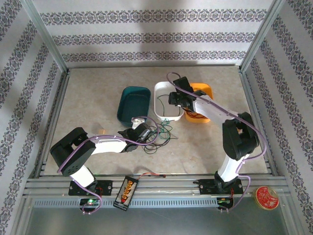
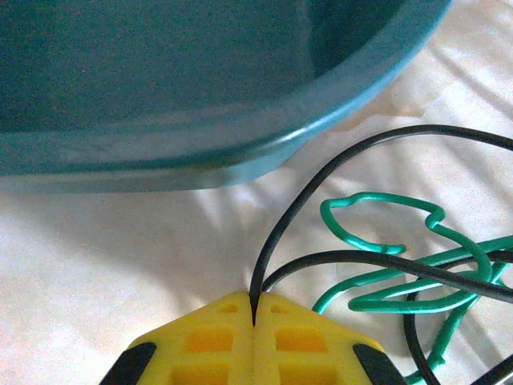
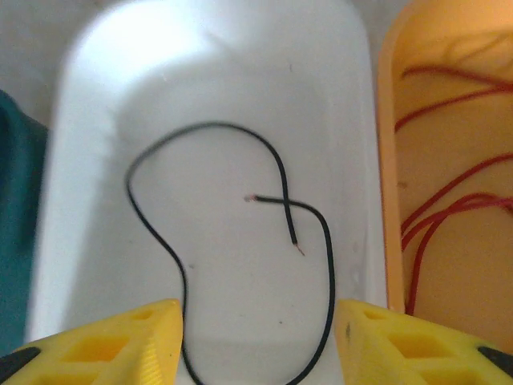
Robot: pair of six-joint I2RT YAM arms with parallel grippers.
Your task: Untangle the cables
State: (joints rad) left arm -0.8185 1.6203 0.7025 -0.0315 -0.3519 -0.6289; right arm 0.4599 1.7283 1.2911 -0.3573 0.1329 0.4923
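My left gripper is shut on a thin black cable pinched between its yellow fingertips, low over the table by the teal tray. A green cable loops beside it, crossed by more black strands. From above, this gripper sits at the left edge of the loose tangle of cables. My right gripper hangs open over the white tray. Between its spread fingers a single black cable lies loose on the tray floor. Red cables lie in the orange tray.
The teal tray, the white tray and the orange tray stand side by side mid-table. A black-orange battery pack with a red-black lead rests on the near rail. A red disc lies at the near right.
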